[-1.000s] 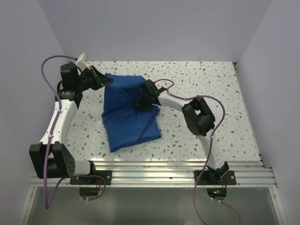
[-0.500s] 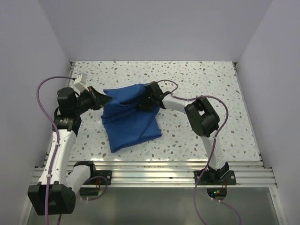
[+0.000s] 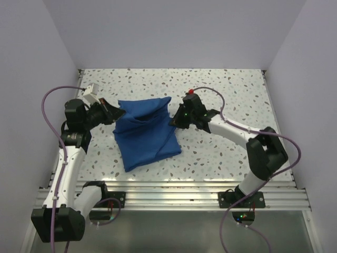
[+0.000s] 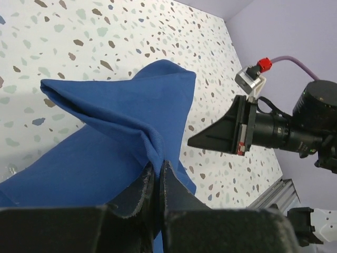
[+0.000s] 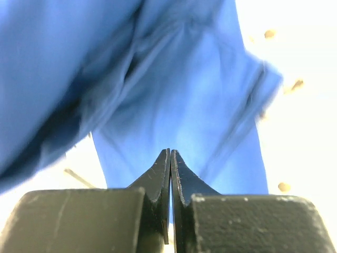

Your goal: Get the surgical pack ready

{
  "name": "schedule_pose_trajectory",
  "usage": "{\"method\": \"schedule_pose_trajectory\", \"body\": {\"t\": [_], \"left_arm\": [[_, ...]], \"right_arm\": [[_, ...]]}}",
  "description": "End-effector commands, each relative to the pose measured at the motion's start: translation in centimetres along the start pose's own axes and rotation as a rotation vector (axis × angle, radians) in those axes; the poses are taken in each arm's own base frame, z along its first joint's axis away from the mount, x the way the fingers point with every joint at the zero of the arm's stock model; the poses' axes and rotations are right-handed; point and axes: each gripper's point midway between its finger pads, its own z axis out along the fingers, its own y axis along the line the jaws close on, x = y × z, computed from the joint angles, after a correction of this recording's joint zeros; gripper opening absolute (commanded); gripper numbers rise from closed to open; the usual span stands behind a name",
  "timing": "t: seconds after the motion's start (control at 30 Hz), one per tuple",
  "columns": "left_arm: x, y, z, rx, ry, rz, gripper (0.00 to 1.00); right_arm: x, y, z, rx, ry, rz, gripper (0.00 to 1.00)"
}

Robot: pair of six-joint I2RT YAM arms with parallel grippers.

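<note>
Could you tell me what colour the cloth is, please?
The cloth is plain royal blue, clearest in the top external view.

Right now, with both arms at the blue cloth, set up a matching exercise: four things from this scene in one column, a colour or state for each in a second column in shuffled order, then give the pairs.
Things
1. left gripper
2. right gripper
3. drape
4. table

Colours or states
A. white with dark speckles
B. royal blue, lying in loose folded layers
C. shut on a raised fold of cloth
D. shut with nothing between its fingers, at the cloth's right edge

Pairs: 1-C, 2-D, 3-B, 4-A
</note>
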Motion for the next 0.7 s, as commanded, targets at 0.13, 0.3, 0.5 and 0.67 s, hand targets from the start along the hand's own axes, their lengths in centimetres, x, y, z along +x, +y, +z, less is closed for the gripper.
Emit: {"method": "schedule_pose_trajectory", "body": {"t": [0.13,0.3,0.5,0.67], "left_arm": [[-1.2,-4.1,-2.0,0.143,-0.031,0.072,0.00],[-0.5,-4.9,-2.8,0.178,-0.028,0.093,0.00],[1.7,-4.6,-3.0,0.214,0.005,0.080,0.00],[3.5,-4.5,-3.5,0.239,0.018,0.094,0.00]], "right_arm": [[8.0,0.4,-3.9,-0.106,0.075,-0.090,0.00],[13.4,-2.4,-3.8,-0.139,0.124,-0.035,0.00],[15.2,-2.4,-2.0,-0.229,0.132,-0.007,0.00],[16.1,-1.1,-0.5,-0.267,0.159,0.026,0.00]]}}
